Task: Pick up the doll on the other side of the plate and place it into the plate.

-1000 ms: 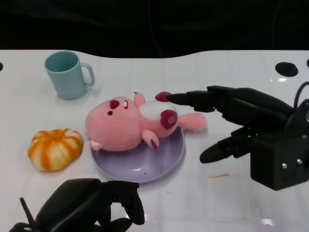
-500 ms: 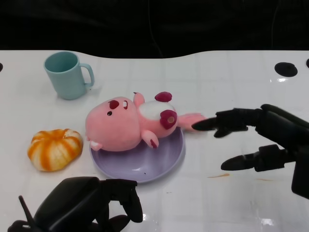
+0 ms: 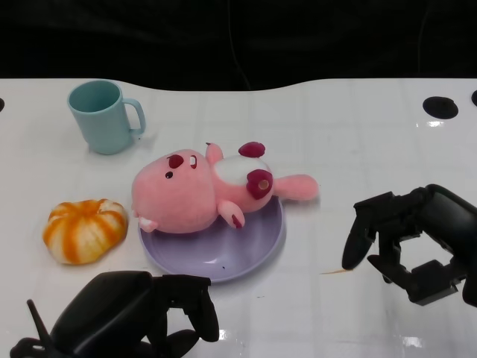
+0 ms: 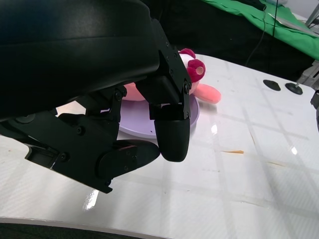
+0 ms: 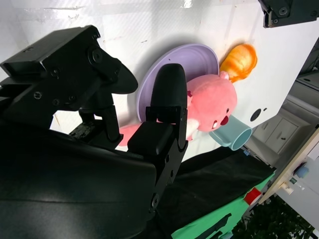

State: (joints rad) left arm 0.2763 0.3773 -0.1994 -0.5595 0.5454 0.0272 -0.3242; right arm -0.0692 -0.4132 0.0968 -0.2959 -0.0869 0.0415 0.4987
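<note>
The pink doll (image 3: 201, 190) lies on its back across the far rim of the purple plate (image 3: 238, 250), its head over the plate's left side and its tail sticking out past the right rim. My right hand (image 3: 410, 242) hovers over the table to the right of the plate, holding nothing, fingers bent and apart, well clear of the doll. My left hand (image 3: 134, 313) sits low at the near edge in front of the plate, fingers curled in on nothing. The right wrist view shows the doll (image 5: 212, 102) on the plate (image 5: 199, 59) beyond my fingers.
A teal mug (image 3: 104, 115) stands at the back left. An orange-and-white pumpkin toy (image 3: 83, 229) lies left of the plate. A small orange mark (image 3: 339, 271) is on the table near my right hand. A black hole (image 3: 440, 107) shows at the table's far right.
My right hand has pulled back toward the near right and bent its fingers. The doll stays on the plate. The left hand has not moved.
</note>
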